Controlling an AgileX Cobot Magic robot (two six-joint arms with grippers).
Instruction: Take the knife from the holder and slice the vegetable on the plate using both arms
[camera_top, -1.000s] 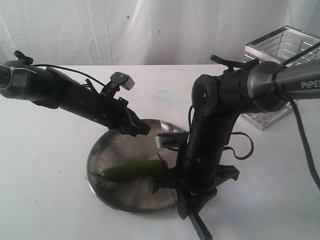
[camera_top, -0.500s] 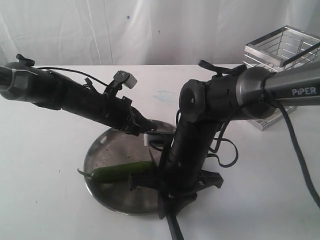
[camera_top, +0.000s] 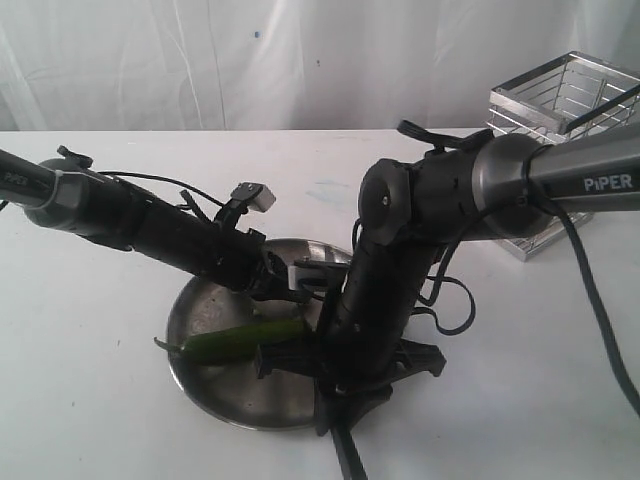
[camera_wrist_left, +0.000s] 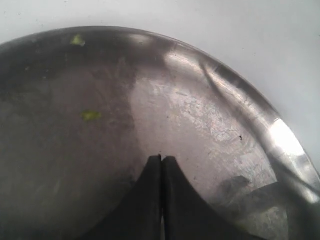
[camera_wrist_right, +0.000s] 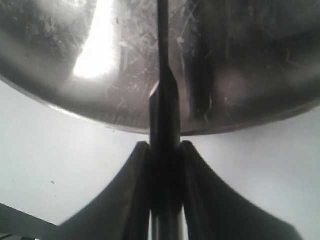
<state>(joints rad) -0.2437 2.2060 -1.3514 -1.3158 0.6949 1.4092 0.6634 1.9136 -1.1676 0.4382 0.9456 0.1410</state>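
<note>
Exterior view: holder (camera_top: 560, 105) cropped by the right edge; vegetable (camera_top: 235, 343) with its stemless end hidden behind the right arm (camera_top: 390, 270); knife (camera_top: 350, 462) visible only as a dark end running off the bottom edge, the rest concealed by that arm, which end cannot be told. Left wrist view: plate (camera_wrist_left: 280, 135) cropped by the frame; green flecks (camera_wrist_left: 91, 115) too small to identify. Right wrist view: blade tip runs out of frame; handle between the fingers of the right claw (camera_wrist_right: 165, 150) blurred
</note>
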